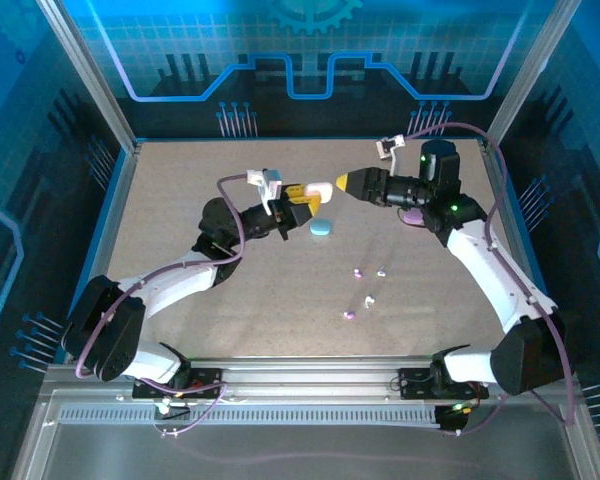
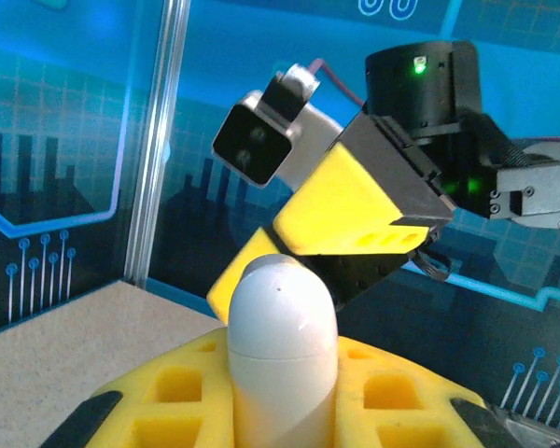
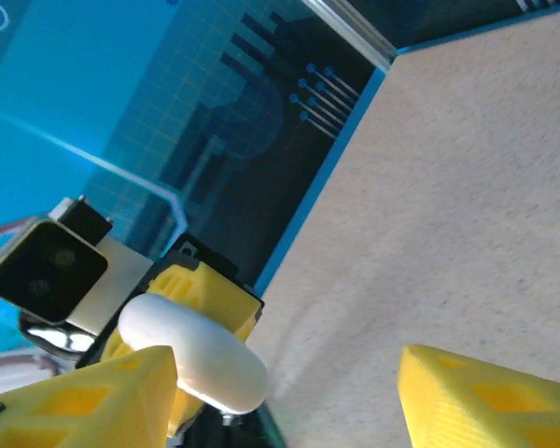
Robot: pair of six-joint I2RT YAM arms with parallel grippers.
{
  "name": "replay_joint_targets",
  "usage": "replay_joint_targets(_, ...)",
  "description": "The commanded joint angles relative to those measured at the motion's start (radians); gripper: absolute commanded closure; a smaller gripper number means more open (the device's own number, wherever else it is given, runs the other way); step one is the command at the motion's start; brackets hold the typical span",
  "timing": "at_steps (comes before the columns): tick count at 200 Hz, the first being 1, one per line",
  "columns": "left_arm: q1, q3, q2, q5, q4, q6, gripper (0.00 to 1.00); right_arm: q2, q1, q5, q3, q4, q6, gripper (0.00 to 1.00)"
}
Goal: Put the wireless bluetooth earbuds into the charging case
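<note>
Left wrist view: left gripper (image 1: 305, 195) clamps the white pebble-shaped plastic case (image 2: 282, 350) upright, probably offering its lid to the right gripper (image 3: 287, 369), jaws spread; tiny pinkish earbuds (image 1: 358, 272) lie toward the table's (image 1: 180, 200) near edge.

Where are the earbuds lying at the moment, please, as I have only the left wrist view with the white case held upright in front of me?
Observer: Four tiny earbuds lie loose on the table, between the grippers and the arm bases.
Operator: Thank you. Is any other case on the table?
Observer: Yes, a light blue case lies on the table close by the left gripper, which holds the white case above the surface.
Operator: Is the right gripper gripping my case yet?
Observer: No. In the right wrist view its fingers stand wide apart, with the white case next to one finger and unclamped.
</note>
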Motion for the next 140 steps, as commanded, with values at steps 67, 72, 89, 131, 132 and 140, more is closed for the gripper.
replay_joint_targets(67,-0.009,-0.034,-0.007,-0.087,0.142,0.049,0.96,-0.001,0.082,0.006,0.065,-0.071,0.032,0.35)
replay_joint_targets(72,-0.008,-0.033,-0.007,-0.086,0.146,0.046,0.96,-0.003,0.083,0.006,0.069,-0.086,0.005,0.35)
replay_joint_targets(89,-0.009,-0.034,-0.004,-0.08,0.159,0.036,0.96,0.001,0.086,0.01,0.082,-0.13,-0.031,0.35)
replay_joint_targets(131,-0.01,-0.024,0.012,-0.023,0.181,0.016,0.96,0.024,0.09,0.017,0.105,-0.136,-0.035,0.36)
replay_joint_targets(132,-0.01,-0.024,0.013,-0.021,0.181,0.015,0.96,0.024,0.091,0.018,0.106,-0.136,-0.034,0.36)
replay_joint_targets(140,-0.013,-0.023,0.014,-0.007,0.183,0.016,0.95,0.026,0.092,0.016,0.109,-0.125,-0.027,0.36)
